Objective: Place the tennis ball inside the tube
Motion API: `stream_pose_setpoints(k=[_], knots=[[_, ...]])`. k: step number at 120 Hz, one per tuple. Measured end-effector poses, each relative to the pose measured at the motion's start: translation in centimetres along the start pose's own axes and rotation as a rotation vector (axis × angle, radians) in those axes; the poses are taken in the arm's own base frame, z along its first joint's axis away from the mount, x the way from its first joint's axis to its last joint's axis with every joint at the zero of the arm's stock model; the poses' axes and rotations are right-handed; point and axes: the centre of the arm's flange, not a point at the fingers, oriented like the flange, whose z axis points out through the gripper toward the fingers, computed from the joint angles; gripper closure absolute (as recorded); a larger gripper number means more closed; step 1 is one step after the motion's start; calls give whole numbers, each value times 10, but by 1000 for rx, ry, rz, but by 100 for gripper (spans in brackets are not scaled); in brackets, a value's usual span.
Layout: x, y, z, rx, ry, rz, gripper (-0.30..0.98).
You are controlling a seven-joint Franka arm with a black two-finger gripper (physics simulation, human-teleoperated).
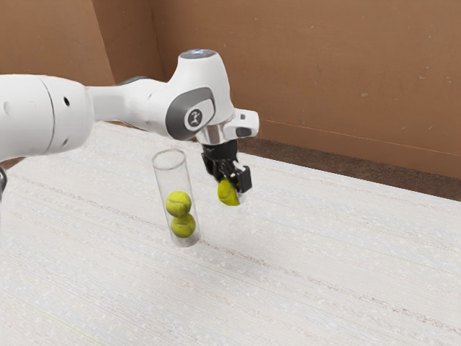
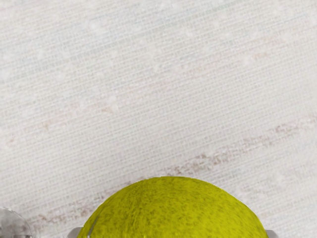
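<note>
Brown walls [image 1: 310,79] back one pale table [image 1: 324,267]; near the gripper [image 1: 234,187], clamped on one tennis ball [image 1: 227,193], one tube [image 1: 172,175] holds two others [image 1: 178,205].

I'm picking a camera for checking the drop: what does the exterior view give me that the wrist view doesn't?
Exterior view: the arm, the gripper shut on the held ball, the brown wall, and the tube's full height, with an upper ball and a lower ball stacked inside.

Wrist view: a close look at the held ball's fuzzy surface, with small grey parts at its two sides.

Both: the held ball, the pale table and, probably, the clear tube, a rounded piece in the wrist view.
</note>
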Motion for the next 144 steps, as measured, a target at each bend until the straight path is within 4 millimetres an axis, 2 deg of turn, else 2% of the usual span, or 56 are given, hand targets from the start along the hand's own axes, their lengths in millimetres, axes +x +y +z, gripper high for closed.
stream_pose_setpoints(k=[7, 17, 24, 33, 45, 52, 120, 144], knots=[[2, -14, -51, 16, 31, -20, 46], [-16, -38, -110, 43, 41, -54, 43], [-32, -60, -132, 51, 22, -92, 42], [-47, -94, -144, 51, -10, -154, 41], [-59, -139, -140, 34, -58, -230, 40], [-57, -150, -132, 11, -79, -240, 39], [-33, -165, -102, -22, -141, -219, 38], [-34, -161, -109, -41, -125, -218, 18]])
